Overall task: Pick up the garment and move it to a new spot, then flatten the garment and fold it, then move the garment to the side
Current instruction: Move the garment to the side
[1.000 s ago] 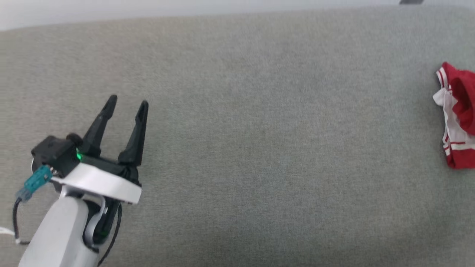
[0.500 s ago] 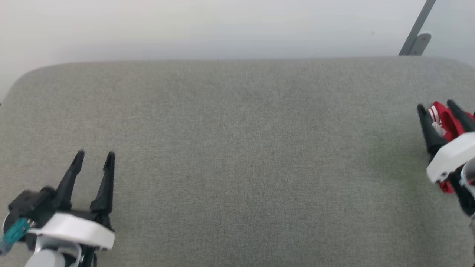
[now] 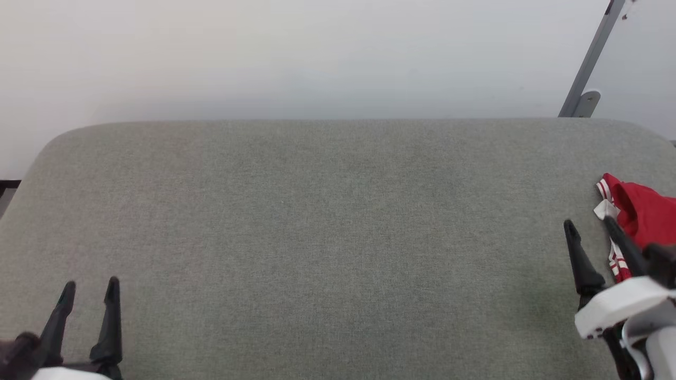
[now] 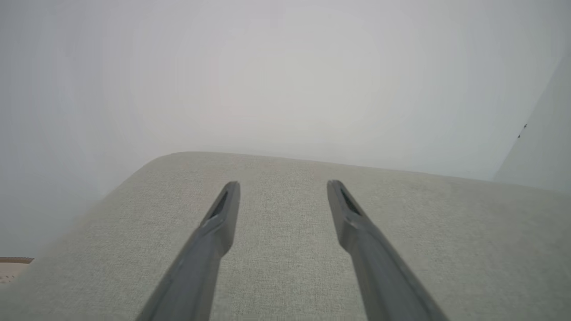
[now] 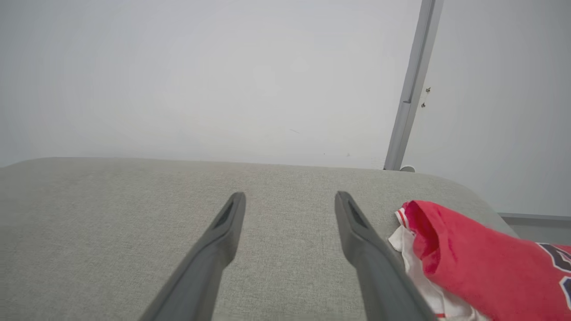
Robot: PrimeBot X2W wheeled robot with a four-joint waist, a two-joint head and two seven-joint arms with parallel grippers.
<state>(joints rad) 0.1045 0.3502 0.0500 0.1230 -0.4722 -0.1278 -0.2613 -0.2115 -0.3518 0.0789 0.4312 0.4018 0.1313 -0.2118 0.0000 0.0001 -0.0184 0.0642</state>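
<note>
- Jaws of left gripper (image 3: 90, 284) and right gripper (image 3: 588, 222) stand released, empty.
- Just right of right jaws, garment (image 3: 644, 211) lies bunched at bench (image 3: 338, 211) side; whether folded, unclear.

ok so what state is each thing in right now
shirt, doubled over on itself, at the right end of the grey pad
left gripper, open, holding nothing
right gripper, open, holding nothing, beside the shirt
</note>
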